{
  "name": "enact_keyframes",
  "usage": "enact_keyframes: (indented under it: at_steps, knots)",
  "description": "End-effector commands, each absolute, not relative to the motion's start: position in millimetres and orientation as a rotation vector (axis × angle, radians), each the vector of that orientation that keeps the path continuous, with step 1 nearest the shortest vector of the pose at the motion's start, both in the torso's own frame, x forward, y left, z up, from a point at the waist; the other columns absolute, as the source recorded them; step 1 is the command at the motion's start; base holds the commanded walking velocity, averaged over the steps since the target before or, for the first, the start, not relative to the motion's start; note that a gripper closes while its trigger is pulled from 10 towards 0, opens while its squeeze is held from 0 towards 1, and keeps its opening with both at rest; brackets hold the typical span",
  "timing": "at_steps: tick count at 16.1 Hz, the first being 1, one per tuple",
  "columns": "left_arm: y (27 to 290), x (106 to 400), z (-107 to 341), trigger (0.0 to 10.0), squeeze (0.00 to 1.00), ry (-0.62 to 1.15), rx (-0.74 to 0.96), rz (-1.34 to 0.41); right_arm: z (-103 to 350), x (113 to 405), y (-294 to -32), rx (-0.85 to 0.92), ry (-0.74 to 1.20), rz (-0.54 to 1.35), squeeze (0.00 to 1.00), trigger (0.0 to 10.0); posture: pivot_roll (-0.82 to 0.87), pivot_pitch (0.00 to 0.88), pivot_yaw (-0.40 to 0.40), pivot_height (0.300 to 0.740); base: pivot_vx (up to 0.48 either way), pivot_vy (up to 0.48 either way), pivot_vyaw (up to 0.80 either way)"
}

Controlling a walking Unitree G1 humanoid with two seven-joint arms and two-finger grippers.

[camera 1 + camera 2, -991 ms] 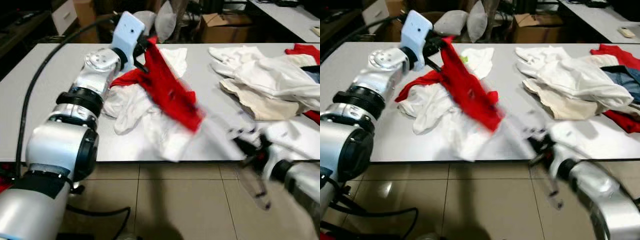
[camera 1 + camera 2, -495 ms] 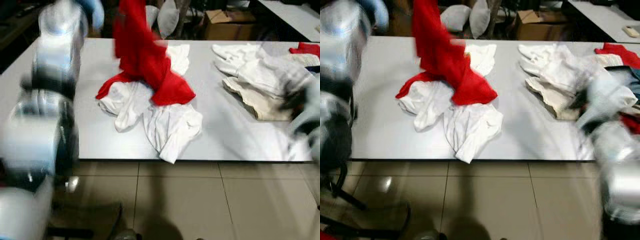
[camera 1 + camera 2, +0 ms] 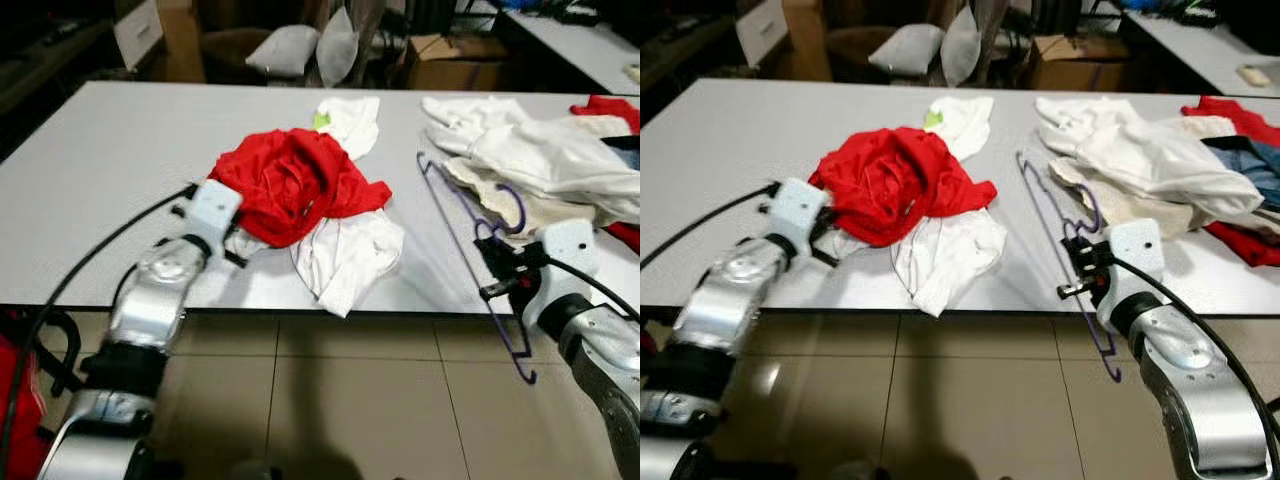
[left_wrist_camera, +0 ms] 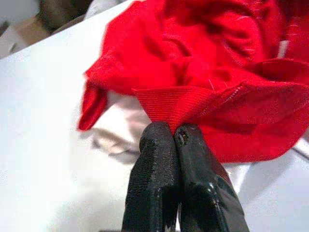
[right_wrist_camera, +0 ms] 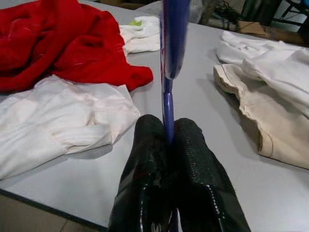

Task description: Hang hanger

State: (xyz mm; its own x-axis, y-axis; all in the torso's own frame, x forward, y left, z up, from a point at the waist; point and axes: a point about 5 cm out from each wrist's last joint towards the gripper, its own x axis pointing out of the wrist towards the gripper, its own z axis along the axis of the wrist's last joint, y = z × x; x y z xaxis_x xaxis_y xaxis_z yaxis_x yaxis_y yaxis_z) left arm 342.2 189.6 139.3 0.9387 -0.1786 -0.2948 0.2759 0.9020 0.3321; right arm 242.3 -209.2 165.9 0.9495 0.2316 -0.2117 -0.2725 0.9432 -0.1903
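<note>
A red garment (image 3: 296,185) lies bunched on the grey table (image 3: 100,150), on top of white clothes. My left gripper (image 4: 173,133) is shut on the red garment's (image 4: 193,58) ribbed hem at the heap's near left side, with its wrist (image 3: 212,205) low over the table. A thin purple hanger (image 3: 452,232) stands tilted at the table's front right edge, hook (image 3: 510,205) uppermost and lower end hanging past the edge. My right gripper (image 5: 166,140) is shut on the purple hanger's rod (image 5: 166,58), beside the table edge (image 3: 1080,268).
White garments (image 3: 345,255) spill from under the red one to the front edge. A pile of white and beige clothes (image 3: 545,160) covers the table's right side, with red and blue pieces at the far right. Tiled floor (image 3: 330,400) lies in front; boxes and pillows stand behind.
The left arm has come down from high up, and the red garment it held aloft now lies heaped on the table. The right arm has settled with the hanger at the table edge.
</note>
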Motion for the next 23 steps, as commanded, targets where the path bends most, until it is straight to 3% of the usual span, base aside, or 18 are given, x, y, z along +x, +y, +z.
enact_keyframes:
  at_steps: [1,4,7,8,11,16,20,23]
  knots:
    - [202.1,342.9,151.5,0.0,0.0,0.248,0.369,-0.163,172.5,242.1,-207.3,-0.23,0.154,0.279,0.0,10.0,-0.02,0.0,-0.002,0.74,0.0,0.0,0.0]
    - [235.4,338.5,169.2,0.0,0.0,0.207,0.227,0.057,176.1,240.9,-197.4,-0.162,0.115,0.36,0.0,10.0,-0.01,0.0,-0.004,0.74,0.0,0.0,0.0]
    - [215.4,334.0,171.1,0.0,0.0,0.188,0.202,-0.058,183.5,229.1,-174.5,-0.025,0.066,0.587,0.0,10.0,0.0,0.0,-0.005,0.74,0.0,0.0,0.0]
    - [204.3,334.2,172.8,0.0,0.0,0.156,0.209,-0.102,176.8,223.1,-164.8,-0.038,0.105,0.715,0.0,10.0,0.0,0.0,-0.007,0.74,0.0,0.0,0.0]
    - [197.4,334.4,181.1,0.0,0.0,0.103,0.186,-0.087,166.0,222.7,-163.1,-0.071,0.193,0.811,0.0,10.0,0.0,0.0,-0.022,0.74,0.0,0.0,0.0]
    - [189.4,337.8,219.4,0.0,0.0,-0.108,0.165,-0.146,160.9,228.2,-166.4,-0.055,0.228,0.841,0.0,10.0,0.01,0.0,-0.033,0.74,0.0,0.0,0.0]
    - [186.0,337.9,229.4,0.0,0.0,-0.171,0.147,-0.16,160.3,229.8,-167.2,-0.052,0.232,0.852,0.0,10.0,0.01,0.0,-0.037,0.74,0.0,0.0,0.0]
    - [171.6,331.0,231.5,0.0,0.0,-0.207,0.162,-0.309,160.4,235.6,-166.6,-0.045,0.223,0.84,0.0,10.0,0.01,0.0,-0.037,0.74,0.0,0.0,0.0]
